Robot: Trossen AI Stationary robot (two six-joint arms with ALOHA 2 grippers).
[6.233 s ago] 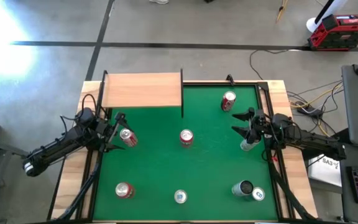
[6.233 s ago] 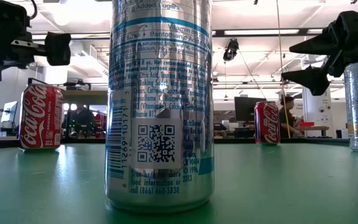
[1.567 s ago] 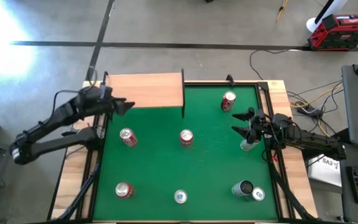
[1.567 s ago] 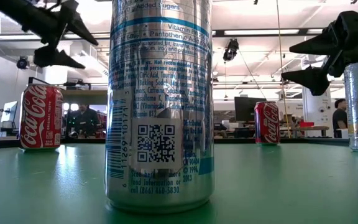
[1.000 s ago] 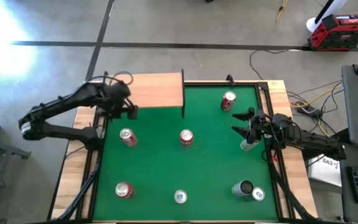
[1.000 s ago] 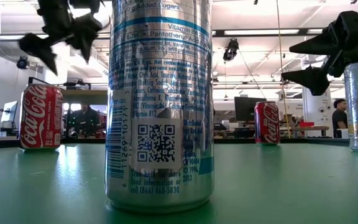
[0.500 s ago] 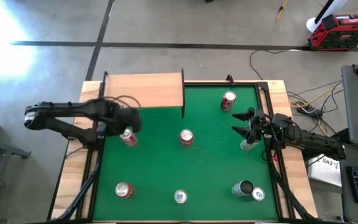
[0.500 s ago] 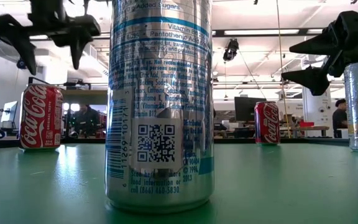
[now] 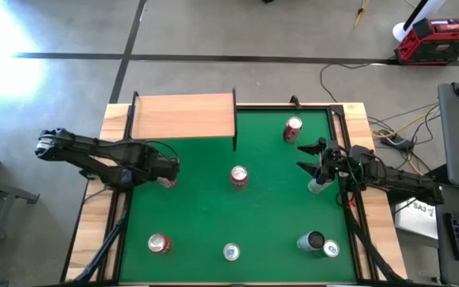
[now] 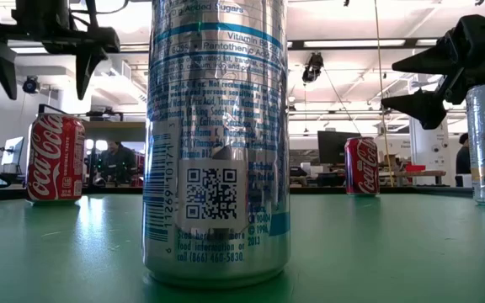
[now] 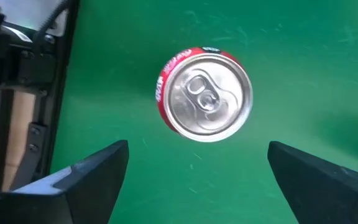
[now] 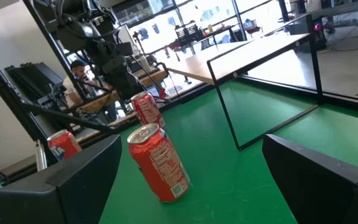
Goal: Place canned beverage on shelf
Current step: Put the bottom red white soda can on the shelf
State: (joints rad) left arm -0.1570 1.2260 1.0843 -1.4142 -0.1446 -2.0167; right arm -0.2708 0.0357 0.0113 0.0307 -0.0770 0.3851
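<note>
Left gripper [image 11: 197, 171] hangs right over a red cola can [image 11: 204, 94], fingers spread wide with nothing between them, so I'd call this the reach before the grab. That can stands on the green mat [image 9: 213, 207], close to the shelf [image 9: 183, 116], which holds no cans. Next it must get down to the can and close. Right gripper [image 9: 311, 157] waits, open, across the mat
</note>
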